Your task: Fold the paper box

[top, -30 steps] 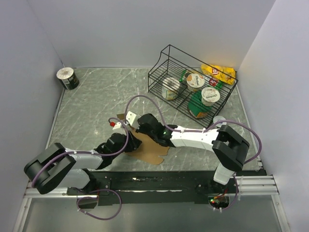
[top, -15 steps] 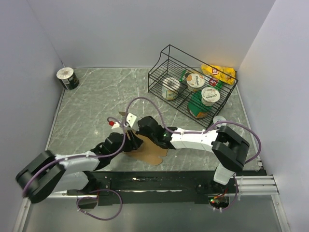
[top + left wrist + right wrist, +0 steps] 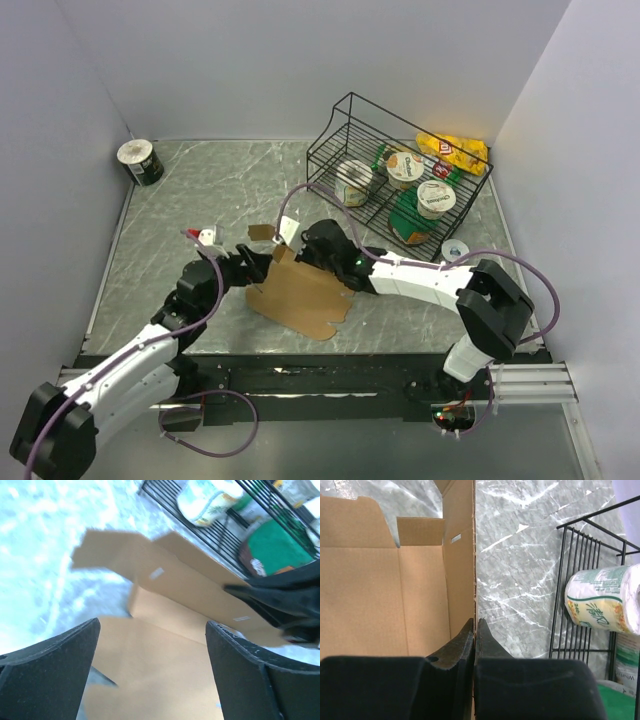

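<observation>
The paper box (image 3: 300, 298) lay partly opened on the desk (image 3: 190, 190), near its front edge, between the two arms. The right tool (image 3: 300, 250) was pressed together on one side wall, pinching it upright, probably to set the crease. The left tool (image 3: 240, 265) stood spread just beside the box, gripping nothing, apparently ready for a flap. The right wrist view showed the wall's edge running between the fingers (image 3: 457, 647). The top view hid that contact.
</observation>
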Controlling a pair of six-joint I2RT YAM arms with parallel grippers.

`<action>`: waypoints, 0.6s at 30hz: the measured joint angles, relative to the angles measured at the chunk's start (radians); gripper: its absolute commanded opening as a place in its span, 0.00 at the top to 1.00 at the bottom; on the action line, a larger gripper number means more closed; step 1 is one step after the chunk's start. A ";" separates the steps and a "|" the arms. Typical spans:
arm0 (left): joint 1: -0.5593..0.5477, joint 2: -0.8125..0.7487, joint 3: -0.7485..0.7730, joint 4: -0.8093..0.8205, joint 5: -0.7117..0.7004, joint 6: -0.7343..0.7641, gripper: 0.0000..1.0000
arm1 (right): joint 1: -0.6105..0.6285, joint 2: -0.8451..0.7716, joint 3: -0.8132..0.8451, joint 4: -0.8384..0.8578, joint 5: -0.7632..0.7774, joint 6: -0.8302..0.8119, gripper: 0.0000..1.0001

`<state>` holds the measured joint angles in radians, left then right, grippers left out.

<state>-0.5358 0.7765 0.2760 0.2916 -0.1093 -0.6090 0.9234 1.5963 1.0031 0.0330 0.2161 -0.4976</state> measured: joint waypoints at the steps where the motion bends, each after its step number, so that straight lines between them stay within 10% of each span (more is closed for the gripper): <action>1: 0.020 0.014 0.000 0.019 0.018 0.025 0.05 | -0.005 -0.003 0.000 -0.001 -0.012 -0.002 1.00; 18: 0.174 0.356 0.092 0.323 0.515 0.510 0.07 | -0.101 -0.006 0.001 -0.066 -0.221 -0.020 1.00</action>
<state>-0.3622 1.1328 0.3676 0.6147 0.4053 -0.0990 0.8223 1.5898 1.0042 -0.0334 -0.0051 -0.5179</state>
